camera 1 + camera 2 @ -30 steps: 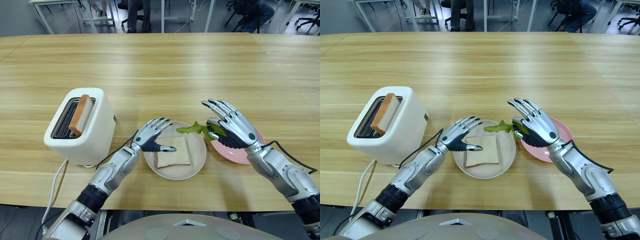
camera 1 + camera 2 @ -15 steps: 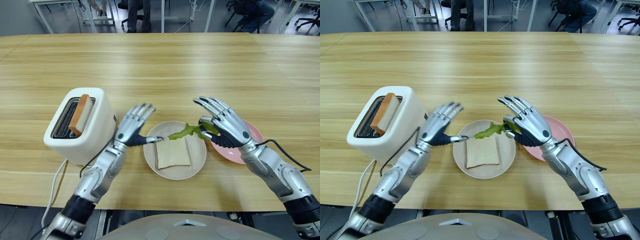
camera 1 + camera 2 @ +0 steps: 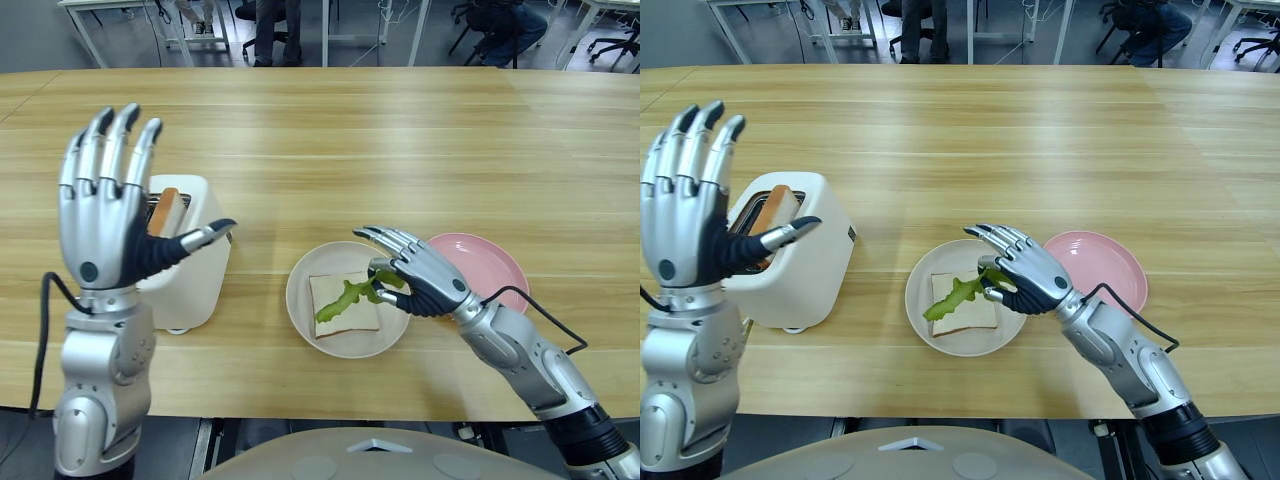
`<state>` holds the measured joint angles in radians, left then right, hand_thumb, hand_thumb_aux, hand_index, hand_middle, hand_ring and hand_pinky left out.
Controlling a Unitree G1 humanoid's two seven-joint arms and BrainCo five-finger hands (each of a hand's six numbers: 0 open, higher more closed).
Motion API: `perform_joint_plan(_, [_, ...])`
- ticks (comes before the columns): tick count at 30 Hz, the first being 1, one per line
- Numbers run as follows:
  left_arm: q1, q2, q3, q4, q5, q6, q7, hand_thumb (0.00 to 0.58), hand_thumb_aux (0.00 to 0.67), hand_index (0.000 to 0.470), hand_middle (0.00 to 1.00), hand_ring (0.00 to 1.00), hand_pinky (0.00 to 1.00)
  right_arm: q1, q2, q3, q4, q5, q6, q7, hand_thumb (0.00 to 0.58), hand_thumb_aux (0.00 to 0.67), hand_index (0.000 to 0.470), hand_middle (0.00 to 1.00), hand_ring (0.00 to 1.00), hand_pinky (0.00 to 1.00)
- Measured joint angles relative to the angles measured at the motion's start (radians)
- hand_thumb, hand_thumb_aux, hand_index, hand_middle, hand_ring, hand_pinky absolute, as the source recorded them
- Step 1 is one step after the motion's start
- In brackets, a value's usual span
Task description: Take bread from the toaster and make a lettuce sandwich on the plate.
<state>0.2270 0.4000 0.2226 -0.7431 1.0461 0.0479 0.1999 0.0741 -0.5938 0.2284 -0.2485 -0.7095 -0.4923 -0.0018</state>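
Lettuce: a green leaf [image 3: 345, 298] hangs just below the middle of the frame, over the bread slice; its upper end is in the right hand and its lower tip reaches the slice's lower left part. Whether it rests on the bread cannot be told.
Right hand: the right hand [image 3: 425, 282] sits right of centre, above the right edge of the beige plate, with the leaf pinched between thumb and fingers and the other fingers stretched out to the left.
Bread slice: one pale slice [image 3: 360, 318] lies flat in the beige plate.
Beige plate: a round plate [image 3: 345, 350] lies on the counter at lower centre.
Pink plate: a pink plate [image 3: 485, 270] lies just right of the beige one, behind the right hand.
Toaster: a white toaster [image 3: 195, 285] stands left of the beige plate, with a browned slice [image 3: 168, 210] upright in its slot.
Left hand: the left hand [image 3: 95, 225] is raised at the left of the frame in front of the toaster, fingers straight up and spread, thumb out to the right, holding nothing.
Counter: a long light wooden counter [image 3: 330, 150] carries everything.
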Motion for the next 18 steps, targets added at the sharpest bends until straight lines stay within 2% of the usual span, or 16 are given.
perform_joint_plan(5, [-0.005, 0.01, 0.04, 0.111, 0.008, 0.084, -0.129, 0.0, 0.0, 0.0, 0.0, 0.0, 0.0, -0.002, 0.021, 0.014, 0.026, 0.0, 0.009, 0.043, 0.58, 0.67, 0.46, 0.0, 0.0, 0.0])
perform_joint_plan(13, [-0.008, 0.006, -0.043, 0.284, -0.013, 0.173, -0.322, 0.0, 0.0, 0.0, 0.0, 0.0, 0.0, -0.003, 0.03, 0.028, 0.033, -0.012, 0.017, 0.08, 0.58, 0.67, 0.46, 0.0, 0.0, 0.0])
perform_joint_plan(14, [-0.011, 0.007, -0.047, 0.292, -0.014, 0.179, -0.327, 0.04, 0.024, 0.016, 0.0, 0.0, 0.0, -0.003, 0.027, 0.027, 0.031, -0.013, 0.017, 0.081, 0.58, 0.67, 0.46, 0.0, 0.0, 0.0])
perform_joint_plan(16, [-0.014, 0.015, -0.049, 0.311, -0.015, 0.191, -0.338, 0.31, 0.213, 0.146, 0.0, 0.0, 0.0, 0.0, 0.026, 0.022, 0.019, -0.012, 0.019, 0.084, 0.58, 0.67, 0.46, 0.0, 0.0, 0.0])
perform_joint_plan(17, [-0.014, 0.018, -0.049, 0.315, -0.015, 0.198, -0.339, 0.31, 0.213, 0.146, 0.0, 0.0, 0.0, 0.003, 0.024, 0.019, 0.01, -0.011, 0.019, 0.086, 0.58, 0.67, 0.46, 0.0, 0.0, 0.0])
perform_joint_plan(18, [-0.016, 0.021, -0.049, 0.315, -0.014, 0.206, -0.339, 0.566, 0.568, 0.39, 0.0, 0.0, 0.0, 0.007, 0.022, 0.011, -0.004, -0.01, 0.02, 0.091, 0.58, 0.67, 0.46, 0.0, 0.0, 0.0])
